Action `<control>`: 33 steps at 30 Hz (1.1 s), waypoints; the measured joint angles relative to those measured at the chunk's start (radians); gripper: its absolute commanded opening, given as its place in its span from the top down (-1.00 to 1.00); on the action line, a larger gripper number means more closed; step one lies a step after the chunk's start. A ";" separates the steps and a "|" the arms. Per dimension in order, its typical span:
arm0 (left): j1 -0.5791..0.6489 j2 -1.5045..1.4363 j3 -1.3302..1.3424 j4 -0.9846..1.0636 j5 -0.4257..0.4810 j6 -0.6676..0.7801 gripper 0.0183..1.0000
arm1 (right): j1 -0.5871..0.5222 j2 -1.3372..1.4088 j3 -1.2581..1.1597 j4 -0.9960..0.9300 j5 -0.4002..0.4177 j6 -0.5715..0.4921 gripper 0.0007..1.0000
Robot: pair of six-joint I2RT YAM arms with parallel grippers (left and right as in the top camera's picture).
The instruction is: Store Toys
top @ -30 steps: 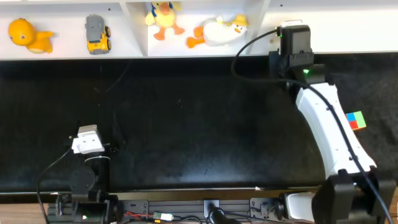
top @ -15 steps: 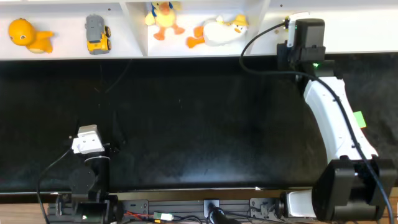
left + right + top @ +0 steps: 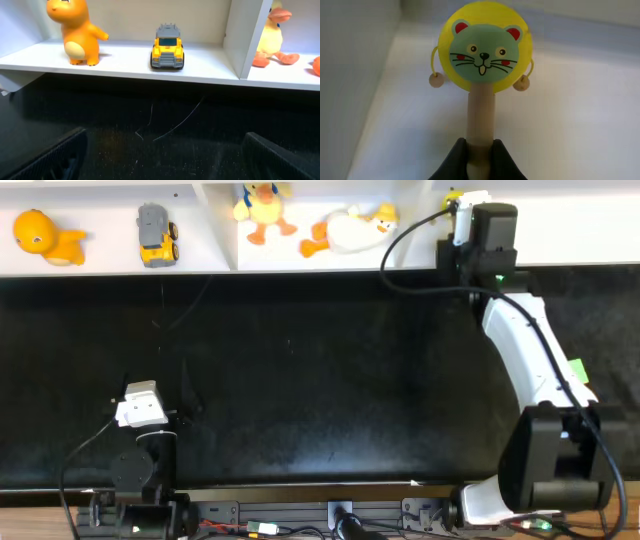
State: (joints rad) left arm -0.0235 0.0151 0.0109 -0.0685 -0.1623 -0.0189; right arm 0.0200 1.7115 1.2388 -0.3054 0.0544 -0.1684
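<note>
A rattle drum point(image 3: 482, 50) with a yellow round head, a green cat face and two bead strikers stands out from my right gripper point(image 3: 480, 152), which is shut on its wooden handle. It hovers just above the white floor of the right-hand shelf compartment point(image 3: 580, 115). From above, my right gripper point(image 3: 465, 205) is at the left side of that compartment, and a bit of the yellow rattle point(image 3: 452, 197) peeks out beside it. My left gripper point(image 3: 165, 167) is open over the black mat at the front left, with nothing between its fingers.
The shelf point(image 3: 110, 265) holds an orange figure point(image 3: 48, 237), a yellow truck point(image 3: 157, 235), a yellow duck plush point(image 3: 264, 208) and a white duck plush point(image 3: 350, 230). A coloured cube point(image 3: 577, 368) lies on the mat, mostly hidden behind the right arm.
My right arm has pushed farther toward the shelf with the rattle, and now covers most of the coloured cube. The left arm has kept still.
</note>
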 measured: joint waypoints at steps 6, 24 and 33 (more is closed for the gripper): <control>0.000 0.000 0.000 0.000 0.000 0.000 -1.00 | 0.000 0.051 0.025 0.042 -0.040 0.029 0.77; 0.000 0.000 0.000 0.000 0.000 0.000 -0.99 | 0.000 0.180 0.122 0.017 -0.104 0.100 0.78; 0.000 0.000 0.000 0.000 0.000 0.000 -1.00 | -0.001 0.180 0.145 -0.061 -0.107 0.111 0.78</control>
State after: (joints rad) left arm -0.0235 0.0151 0.0109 -0.0689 -0.1623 -0.0189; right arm 0.0193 1.8919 1.3842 -0.3660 -0.0528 -0.0574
